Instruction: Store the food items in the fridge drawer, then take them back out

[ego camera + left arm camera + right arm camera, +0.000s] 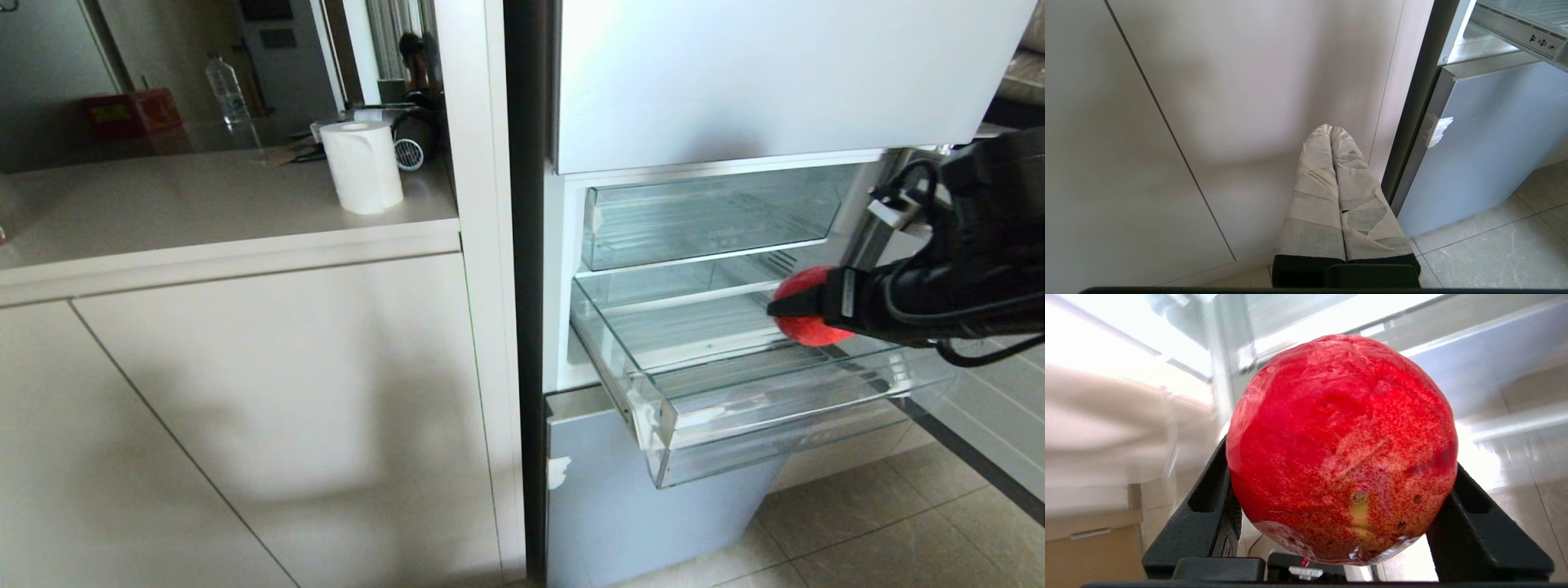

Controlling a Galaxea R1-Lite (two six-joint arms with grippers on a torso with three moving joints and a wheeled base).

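While the right end effector (pixel 788 309) reaches in from the right with its fingers clamped on either side of the red fruit (pixel 804 306), the fruit hangs over the right part of the pulled-out drawer (pixel 665 425), above its ribbed floor. Below it, the drawer is open and empty, with its front lip nearer the camera and the clear bin (pixel 702 216) above and behind. The left end effector (pixel 1331 134), fingers pressed together, idles low by the cabinet, farther off.

The red fruit (pixel 804 309) hangs above the fridge drawer (pixel 735 408), toward its right side; the clear bin (pixel 710 216) sits behind and above the drawer.
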